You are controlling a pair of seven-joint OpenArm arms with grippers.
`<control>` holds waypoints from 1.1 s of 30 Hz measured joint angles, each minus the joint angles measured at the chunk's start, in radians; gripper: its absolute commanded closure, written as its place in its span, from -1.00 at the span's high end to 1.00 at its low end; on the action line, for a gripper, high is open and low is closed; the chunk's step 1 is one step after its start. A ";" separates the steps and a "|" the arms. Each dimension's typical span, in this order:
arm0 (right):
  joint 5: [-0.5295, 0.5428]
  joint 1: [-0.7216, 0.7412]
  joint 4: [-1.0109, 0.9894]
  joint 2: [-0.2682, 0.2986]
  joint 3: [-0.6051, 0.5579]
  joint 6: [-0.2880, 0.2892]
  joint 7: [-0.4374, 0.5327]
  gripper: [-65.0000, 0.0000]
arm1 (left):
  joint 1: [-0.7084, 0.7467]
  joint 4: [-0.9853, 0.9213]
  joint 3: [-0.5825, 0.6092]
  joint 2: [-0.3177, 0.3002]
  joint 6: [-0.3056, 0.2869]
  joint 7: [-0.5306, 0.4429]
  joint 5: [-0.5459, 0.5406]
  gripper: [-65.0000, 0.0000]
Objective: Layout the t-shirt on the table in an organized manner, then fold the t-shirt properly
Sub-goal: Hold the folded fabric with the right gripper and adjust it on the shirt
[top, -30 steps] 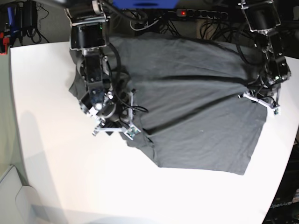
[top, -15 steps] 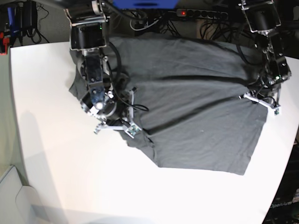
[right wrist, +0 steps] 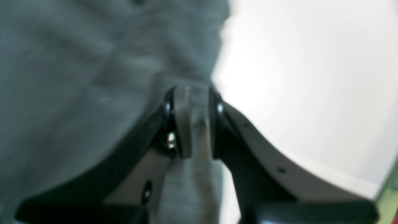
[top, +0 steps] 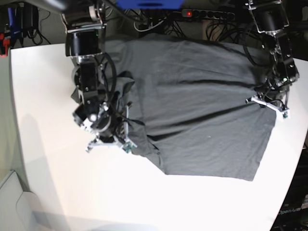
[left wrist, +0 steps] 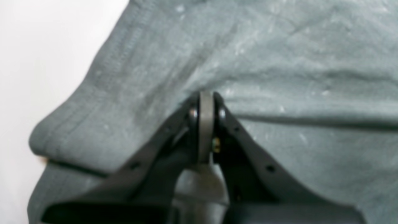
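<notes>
So you've got the t-shirt (top: 202,110) spread across the far half of the table (top: 57,183), and both arms are pinching it on opposite sides, which looks to me like a setup for pulling it flat. Your right gripper (right wrist: 192,93) has its jaws nearly together with a wad of grey cloth squeezed between them, right at the shirt's edge next to bare tabletop. Your left gripper (left wrist: 205,98) is fully closed, with a tight crease in the cloth running out from its tips, so I'd say it's clamped on a thin pinch of fabric just inside the stitched hem. The fabric's soft charcoal knit, a bit linty up close, with long diagonal wrinkles running between the two grips. The table's smooth, glossy white, so the cloth should slide easily.
</notes>
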 measured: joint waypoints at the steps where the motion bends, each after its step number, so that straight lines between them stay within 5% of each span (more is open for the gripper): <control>1: 0.000 0.013 0.000 0.001 0.000 0.000 0.000 -0.85 | 0.000 0.000 0.000 0.000 0.000 0.000 0.000 -1.00; 12: -0.004 0.100 -0.092 0.024 0.085 -0.001 -0.062 -0.85 | 0.001 0.000 0.000 0.000 0.000 -0.003 0.000 -1.00; 16: -0.003 0.075 -0.061 -0.034 0.079 -0.001 -0.140 -0.60 | 0.000 0.000 0.000 0.000 0.000 -0.003 0.001 -1.00; 24: -0.003 0.015 0.026 -0.078 0.002 0.000 -0.141 0.14 | -0.002 0.000 0.000 0.000 0.000 -0.003 0.003 -1.00; 33: 0.000 -0.014 -0.049 -0.077 0.006 -0.001 -0.118 0.15 | -0.002 0.000 0.001 0.000 0.000 -0.003 0.003 -1.00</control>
